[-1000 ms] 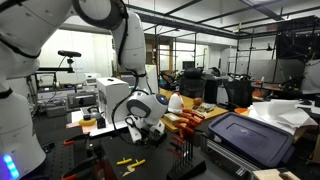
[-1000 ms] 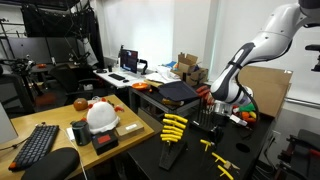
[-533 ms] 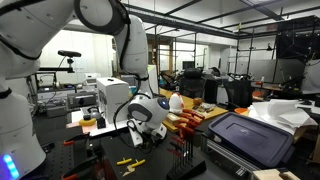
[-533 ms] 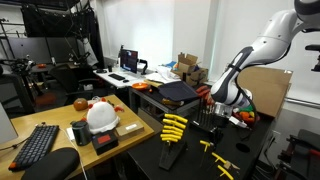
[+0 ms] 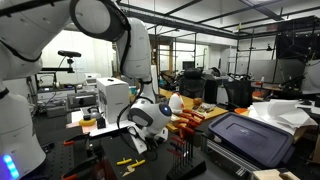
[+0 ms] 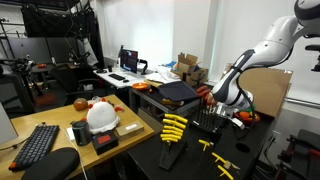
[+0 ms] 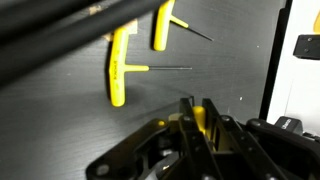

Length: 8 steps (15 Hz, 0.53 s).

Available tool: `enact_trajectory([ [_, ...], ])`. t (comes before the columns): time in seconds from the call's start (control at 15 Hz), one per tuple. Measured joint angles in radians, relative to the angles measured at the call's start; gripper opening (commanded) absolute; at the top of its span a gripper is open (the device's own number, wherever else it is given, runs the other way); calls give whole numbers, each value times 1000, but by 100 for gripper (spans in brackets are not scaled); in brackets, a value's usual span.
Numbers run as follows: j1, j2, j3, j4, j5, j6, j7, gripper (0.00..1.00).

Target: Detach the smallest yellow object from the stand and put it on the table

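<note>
The claw [image 7: 200, 128] sits at the bottom middle of the wrist view. Its two dark, flat fingers [image 7: 186, 132] are pressed close, pinching the small yellow piece [image 7: 200, 117]. The piece is thin, smooth and bright, and only a short bit of it shows between the fingers. It is off the stand and over the table [image 7: 60, 130]. I cannot tell if it touches the table.

The table is flat, black and dull. At the upper left of the wrist view, two bigger yellow tools lie on it. The long-handled tool [image 7: 118, 66] has a fat, rounded yellow handle and a thin, straight metal rod that sticks out sideways. The other yellow tool [image 7: 162, 26] is just beside it and has the same shape.

In an exterior view, the stand [image 5: 183, 147] is dark and upright, low and right of the middle. Shiny red-orange handles [image 5: 187, 123] lie in a row on top. The round white arm [image 5: 150, 113] bends down just beside it. A big dark bin [image 5: 250, 140] with round corners fills the lower right.
</note>
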<state>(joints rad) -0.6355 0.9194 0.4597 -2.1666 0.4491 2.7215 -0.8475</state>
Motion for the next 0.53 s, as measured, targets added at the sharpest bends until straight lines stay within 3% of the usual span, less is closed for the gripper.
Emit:
enact_trajectory([
  [0.53,-220,125,99,32,-13,-8,-264,4],
])
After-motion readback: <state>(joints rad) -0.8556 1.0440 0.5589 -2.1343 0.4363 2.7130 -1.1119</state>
